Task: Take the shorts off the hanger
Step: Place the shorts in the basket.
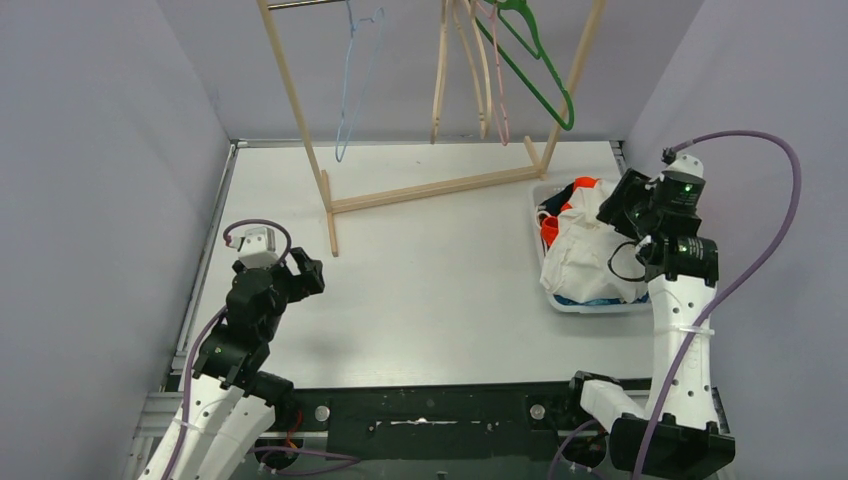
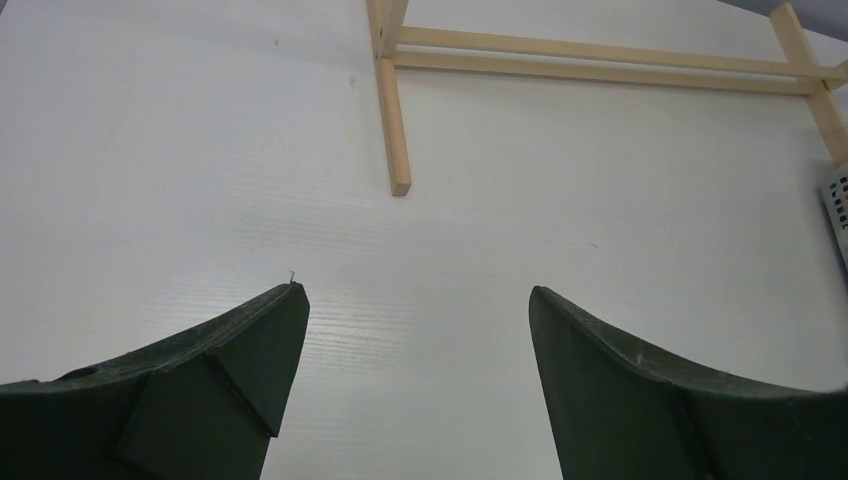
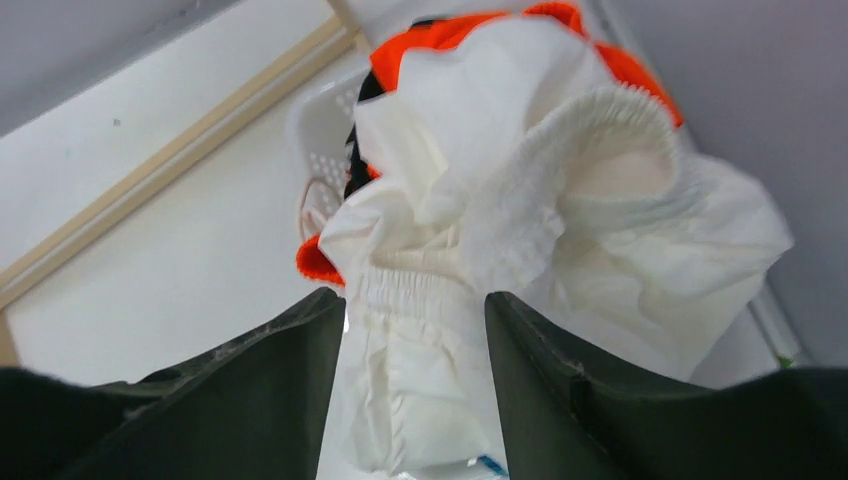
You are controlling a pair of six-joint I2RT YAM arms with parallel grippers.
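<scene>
Matte dark fingers (image 3: 230,400) of the right gripper (image 3: 415,297) are standing roughly half apart, hanging just above the heap, and the white shorts (image 3: 560,200) are showing through the gap between them. Cloth is lying loose and uncompressed there, so I am judging it as free rather than pinched. That white pair is sitting crumpled on top, its gathered elastic waistband curling into a soft ridged loop and its thin fabric folding in on itself. Under it the orange shorts (image 3: 420,35) are peeking out, bright and smooth. Both are resting in the basket (image 3: 320,130), a white plastic tub with rows of small holes in its wall, sitting at the right edge of the table (image 2: 150,150). It is serving as the pickup point, which is why this arm is hovering over it.

Over on the other side, the left gripper (image 2: 418,290) is hanging well apart from the basket. Its fingers are spread wide and holding nothing, aimed across bare matte white table toward the foot of the wooden rack (image 1: 440,188).

Farther back, the hangers (image 1: 500,70) are dangling bare from the top of the rack: thin blue wire, pale wood, pink and green plastic. With none carrying cloth, the task is looking far from finished.
</scene>
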